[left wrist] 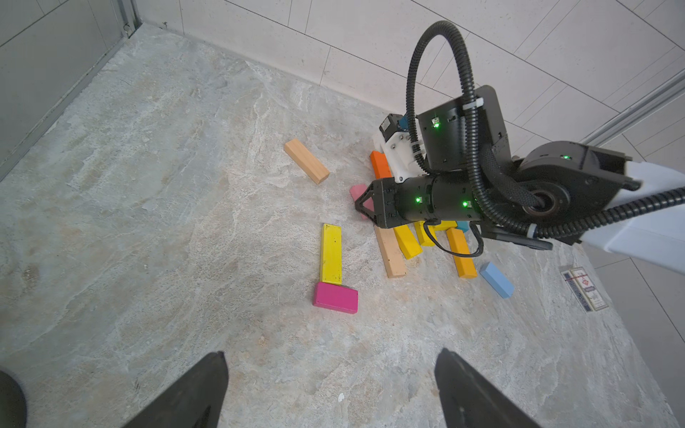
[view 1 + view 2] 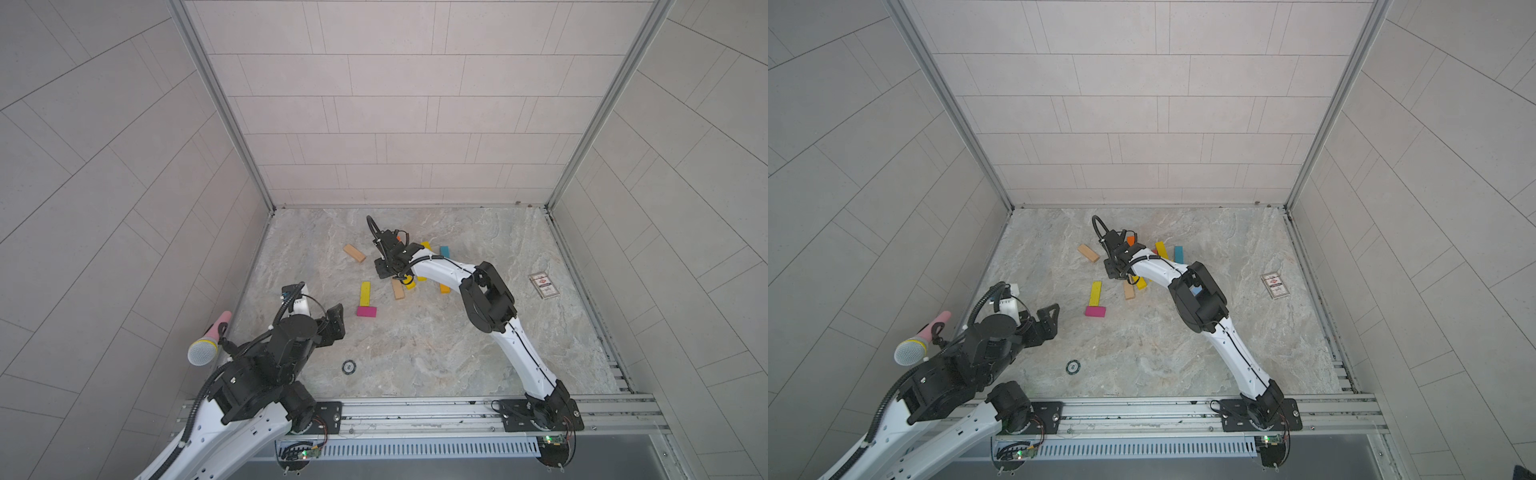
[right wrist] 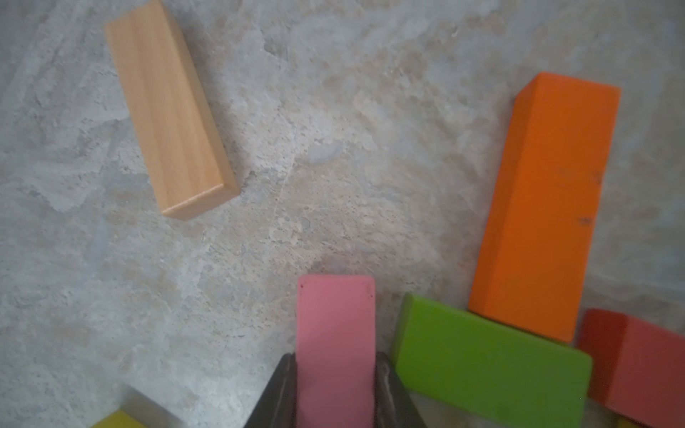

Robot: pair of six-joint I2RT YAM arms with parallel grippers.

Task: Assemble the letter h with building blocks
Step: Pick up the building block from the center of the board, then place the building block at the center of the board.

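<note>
Building blocks [image 1: 331, 254], painted flat wooden bars, lie scattered; right fingers [image 3: 278, 392] clamp the pink block [image 3: 335, 333], left fingers [image 1: 200, 392] spread wide.

The right arm [image 2: 515, 349] reaches from its base on the front rail out over the bench [image 2: 415, 357]. Its elbow is raised, its forearm slopes down toward the far middle, and its wrist is low. The right pincer [image 3: 335, 361] is clamped on the 2 long sides of a pink block [image 3: 335, 315]. The left arm [image 2: 232, 419] is folded close to its base at the front left. The left pincer [image 1: 330, 363] hangs above the bench, its 2 fingers [image 1: 207, 385] spread wide.
</note>
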